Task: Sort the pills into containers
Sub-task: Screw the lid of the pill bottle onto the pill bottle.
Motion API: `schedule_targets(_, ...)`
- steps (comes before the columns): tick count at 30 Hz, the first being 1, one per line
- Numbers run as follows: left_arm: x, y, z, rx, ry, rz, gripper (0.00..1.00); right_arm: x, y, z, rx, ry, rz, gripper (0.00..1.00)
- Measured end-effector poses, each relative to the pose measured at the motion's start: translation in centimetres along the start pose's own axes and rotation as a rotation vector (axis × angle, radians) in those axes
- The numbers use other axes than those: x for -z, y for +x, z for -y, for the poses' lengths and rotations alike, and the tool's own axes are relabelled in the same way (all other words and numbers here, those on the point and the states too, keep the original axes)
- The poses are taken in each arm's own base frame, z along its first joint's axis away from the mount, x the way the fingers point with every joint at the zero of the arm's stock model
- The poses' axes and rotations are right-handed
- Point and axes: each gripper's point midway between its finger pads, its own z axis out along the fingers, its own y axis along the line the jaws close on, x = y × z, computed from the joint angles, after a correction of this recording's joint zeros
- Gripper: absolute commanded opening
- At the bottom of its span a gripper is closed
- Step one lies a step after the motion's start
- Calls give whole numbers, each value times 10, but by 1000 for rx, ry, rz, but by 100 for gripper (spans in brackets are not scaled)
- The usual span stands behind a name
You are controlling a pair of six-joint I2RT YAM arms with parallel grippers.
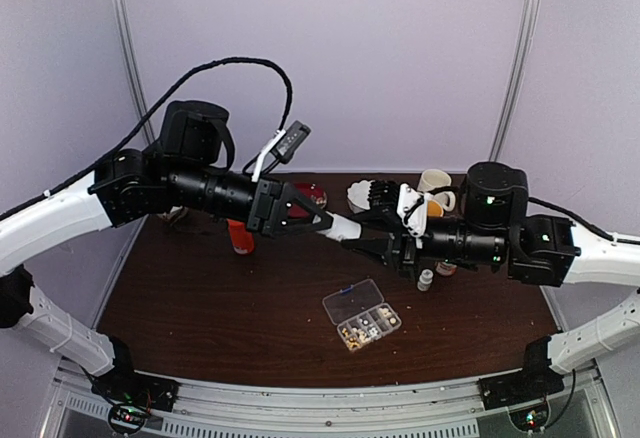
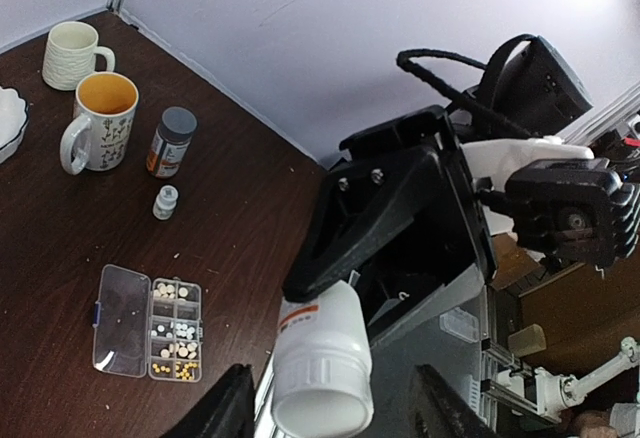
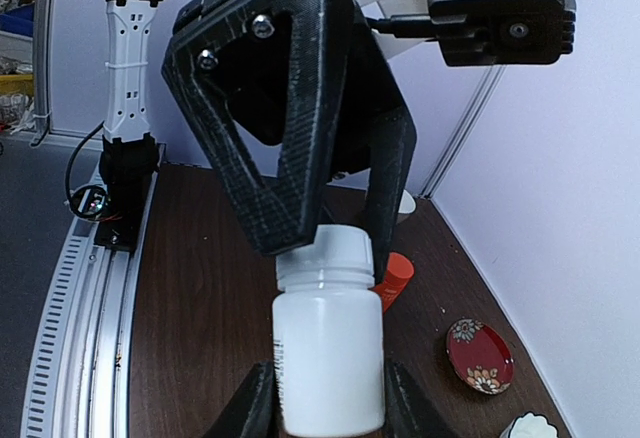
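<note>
A white bottle [image 1: 346, 226] with a white screw cap hangs in mid-air between my two arms. My right gripper [image 3: 330, 398] is shut on the bottle's body [image 3: 330, 358]. My left gripper [image 2: 335, 378] is open, its jaws either side of the cap [image 2: 322, 408] with a small gap on each side. The clear organiser box [image 1: 362, 314] lies on the table below with its lid folded open; it also shows in the left wrist view [image 2: 120, 318]. Tiny white and tan-yellow pills [image 2: 172, 333] lie in its compartments.
An orange bottle [image 1: 240, 238] stands at the left. A grey-capped amber bottle [image 2: 172, 143], a small vial [image 2: 165, 201] and two mugs [image 2: 100, 118] stand at the right rear. A red dish [image 1: 310, 195] and a white bowl [image 1: 362, 194] sit at the back.
</note>
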Motion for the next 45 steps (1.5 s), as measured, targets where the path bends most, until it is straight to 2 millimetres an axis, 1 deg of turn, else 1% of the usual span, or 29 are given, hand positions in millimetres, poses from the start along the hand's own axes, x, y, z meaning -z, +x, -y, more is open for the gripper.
schedule_targets(3,1,0,1,8,2,0,49,0,-2,2,6,8,-1,0)
schedule_targets(5,1,0,1,11,3,-1,44,0,-2,3,6,14,-3,0)
schedule_targets(7,1,0,1,14,4,-1,34,0,-2,3,7,14,-4,0)
schedule_targets(10,2,1,-1,16,0,-4,25,-1,-2,3,7,11,-6,0)
schedule_targets(12,2,1,-2,14,-1,-8,16,-1,-2,2,5,8,-11,0)
schedule_targets(14,2,2,-2,11,1,-13,10,-2,-2,2,3,2,-17,0)
schedule_targets(16,2,4,-1,0,7,-20,8,-2,-1,0,-1,-8,-18,0)
schedule_targets(19,2,7,-1,-31,15,-33,9,-2,-1,-5,-17,-34,-18,0)
schedule_targets(23,3,7,2,-137,31,-35,16,0,-5,-9,-56,-79,-15,0)
schedule_targets(27,7,11,10,-311,66,-26,16,0,-13,-15,-112,-140,4,0)
schedule_targets(31,10,16,18,-563,97,-22,10,2,-16,-22,-181,-205,19,0)
schedule_targets(33,9,17,20,-682,104,-18,10,3,-17,-23,-210,-228,26,0)
schedule_targets(40,10,21,22,-1182,93,-24,9,4,-18,-27,-304,-302,32,0)
schedule_targets(45,9,28,17,-1601,-2,-73,8,2,-14,-27,-363,-335,22,0)
